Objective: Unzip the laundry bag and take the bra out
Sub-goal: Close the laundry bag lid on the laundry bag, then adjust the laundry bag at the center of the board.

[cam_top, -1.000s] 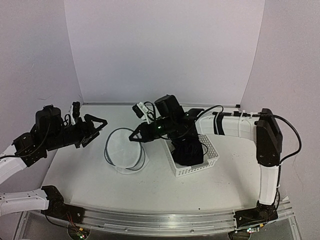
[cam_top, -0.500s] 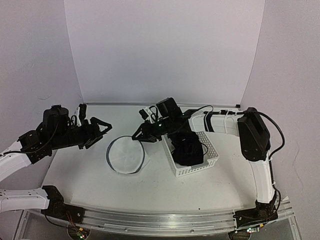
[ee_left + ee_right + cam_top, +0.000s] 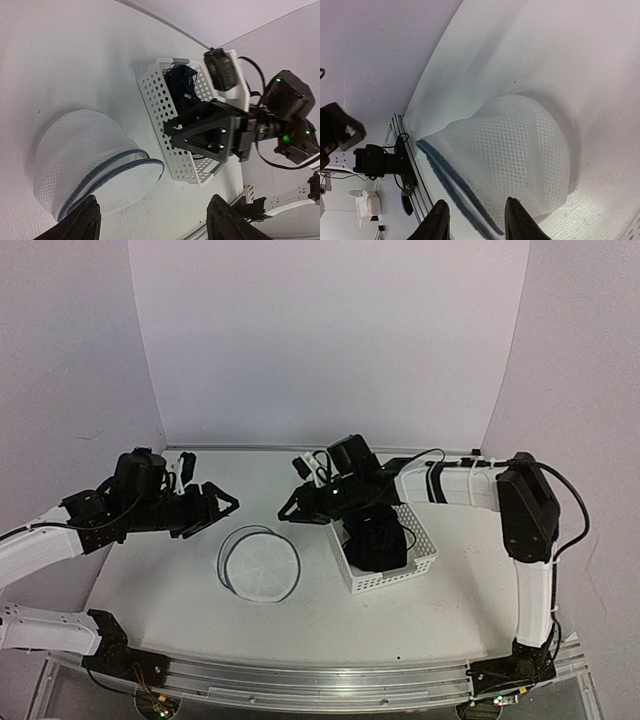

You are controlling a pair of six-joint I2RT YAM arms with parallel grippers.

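From above, the laundry bag (image 3: 260, 563) is lying flat, at 5 o'clock of the gaping, empty left gripper (image 3: 222, 510) and 7 o'clock of the less widely open right gripper (image 3: 290, 510), with the bra (image 3: 375, 545) sitting in the basket (image 3: 390, 580) at 3 o'clock. The left wrist view is showing light, floppy mesh, probably best pinched at its dark rim (image 3: 117, 169). The right wrist view is showing that same soft mesh under spread, empty jaws.

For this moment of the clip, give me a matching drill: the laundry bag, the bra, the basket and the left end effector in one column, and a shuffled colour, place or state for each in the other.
Column A
1. laundry bag
2. bra
3. basket
4. left end effector

Column B
a. black, lying inside the basket
b. open, holding nothing
c. translucent white mesh with a dark rim
d. white perforated plastic, to the right of the bag

Pairs: 1-c, 2-a, 3-d, 4-b
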